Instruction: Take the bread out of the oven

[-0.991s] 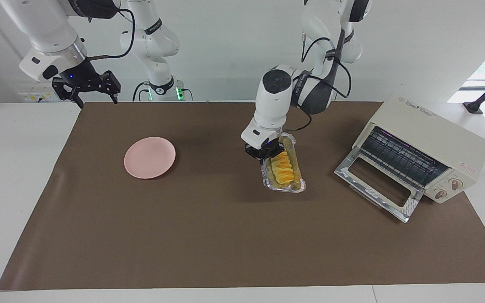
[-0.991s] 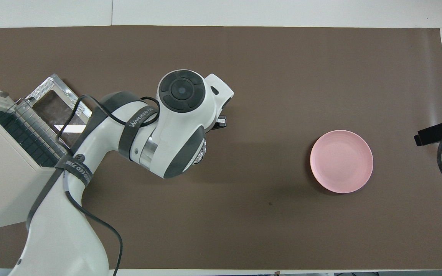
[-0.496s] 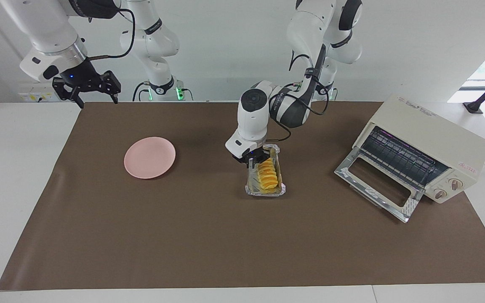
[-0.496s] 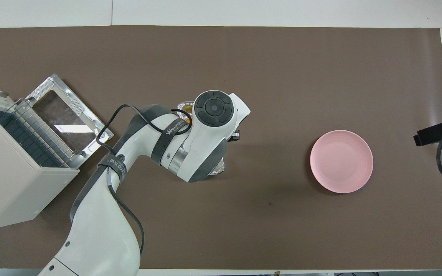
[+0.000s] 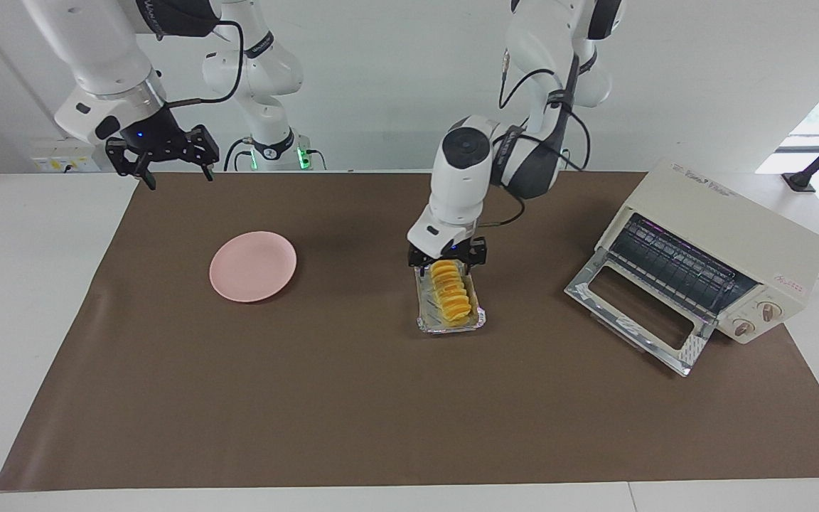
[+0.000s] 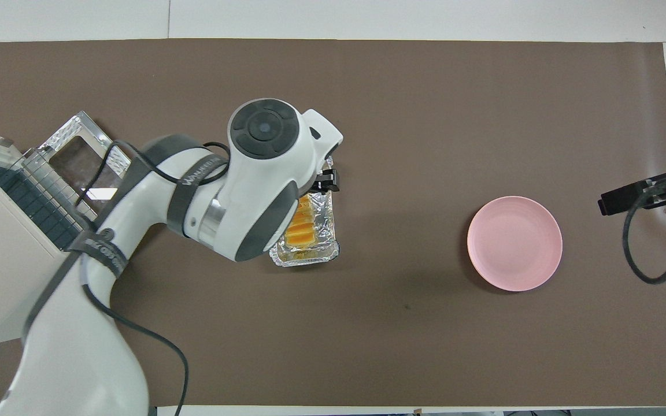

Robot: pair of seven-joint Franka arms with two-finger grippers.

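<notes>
Since a moment ago the left hand has let go of the foil tray, its fingers spread just above it. Bread lies in the tray mid-table, beside the open oven. Next comes lifting clear. Right hand waits open near the table's corner, by the pink plate.

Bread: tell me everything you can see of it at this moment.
The bread is a small elongated golden-yellow loaf with crosswise ridges like slices. It lies flat in a crinkled silver foil tray on the brown mat, out of the oven, between oven and plate. The left gripper stands open over the end nearer the robots; whether it touches cannot be told.
</notes>
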